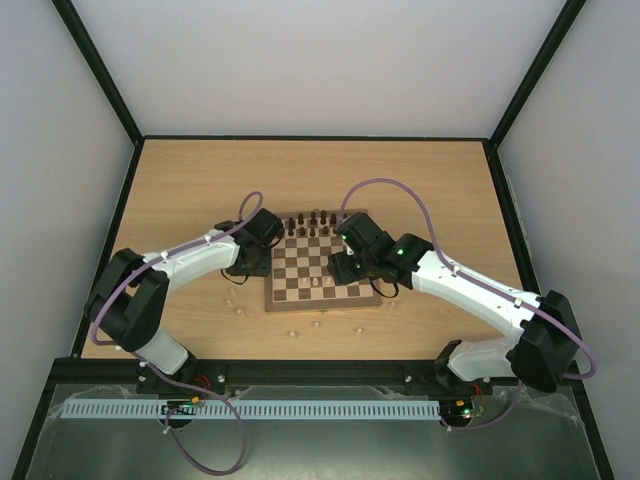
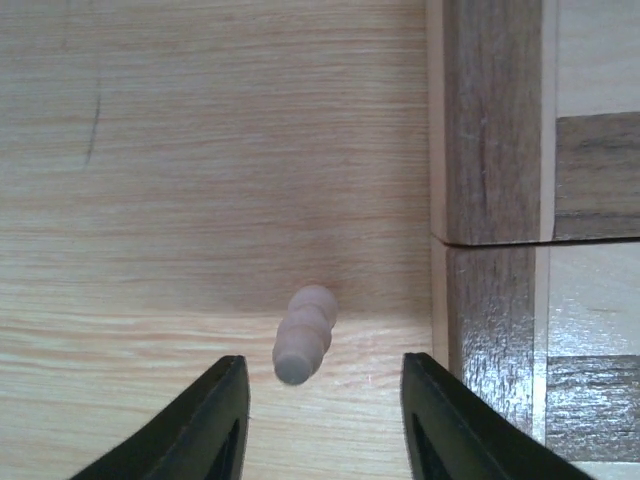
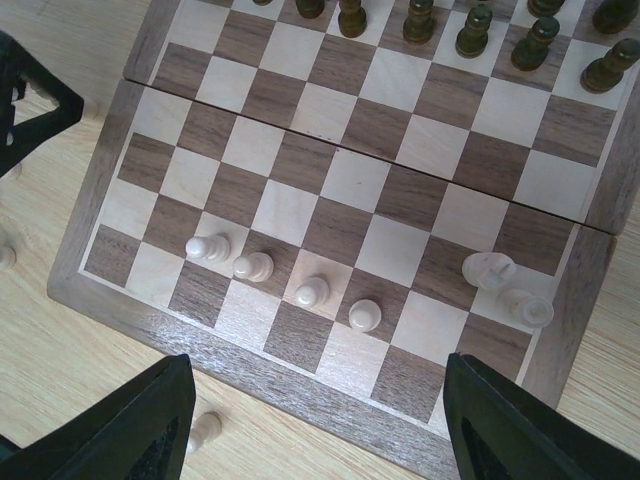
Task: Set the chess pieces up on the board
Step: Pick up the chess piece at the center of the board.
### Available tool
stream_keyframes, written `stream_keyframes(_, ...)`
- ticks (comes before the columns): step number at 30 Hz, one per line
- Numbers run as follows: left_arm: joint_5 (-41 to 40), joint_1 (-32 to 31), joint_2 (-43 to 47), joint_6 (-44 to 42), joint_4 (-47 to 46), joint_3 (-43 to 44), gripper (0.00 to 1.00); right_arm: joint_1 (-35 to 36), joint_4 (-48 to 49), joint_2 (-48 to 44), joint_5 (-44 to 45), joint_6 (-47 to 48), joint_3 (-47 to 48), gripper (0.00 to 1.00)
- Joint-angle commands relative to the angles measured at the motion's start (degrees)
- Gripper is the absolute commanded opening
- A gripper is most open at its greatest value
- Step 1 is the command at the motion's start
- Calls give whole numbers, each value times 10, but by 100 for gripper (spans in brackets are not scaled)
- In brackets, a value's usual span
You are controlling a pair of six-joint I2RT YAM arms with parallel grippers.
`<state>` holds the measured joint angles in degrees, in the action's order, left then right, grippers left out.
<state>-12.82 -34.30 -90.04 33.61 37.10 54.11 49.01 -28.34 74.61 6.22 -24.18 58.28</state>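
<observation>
Firstly, at the left end effector: black fingers spread, flanking one pale chess piece without touching it, with a gap on either side. Lying on its side on the tabletop, just beside the mid-brown border of the board and off the squares. From overhead, parked low against the board's left edge.

Next, at the right end effector: fingers likewise wide apart, nothing between them, hanging over the near part of the board. Beneath, on the squares, four pale pieces upright in a slanting row. To their right, two more pale ones close together near the right-hand border; whether upright or tipped, hard to tell. Along the far ranks, dark pieces standing in line. Off the board, one loose pale piece on the tabletop, just beside the left-hand finger in that view.

Farther out, from overhead, several pale pieces scattered on the tabletop between the board's near edge and the arm bases.
</observation>
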Motion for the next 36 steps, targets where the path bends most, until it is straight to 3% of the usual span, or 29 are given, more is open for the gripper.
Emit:
stream_keyframes(1,11,8,-16,-12,-9,17,39,-1,-5,-9,-6,7,-9,69)
stream_keyframes(4,15,12,-23,-15,-12,17,25,-2,-5,-8,-6,7,-8,69)
stream_keyframes(9,15,19,-25,-21,-14,15,14,-3,-6,-5,-2,7,-7,68)
stream_keyframes(12,15,21,-23,-23,-13,13,3,-2,-6,-4,0,8,-7,68)
stream_keyframes(21,40,2,45,-21,48,39,2,-2,-11,-6,9,8,-3,68)
stream_keyframes(27,76,-74,72,-11,86,74,2,-2,-15,-11,17,8,4,68)
stream_keyframes(36,74,-184,5,13,101,144,2,-2,-32,-20,49,7,16,68)
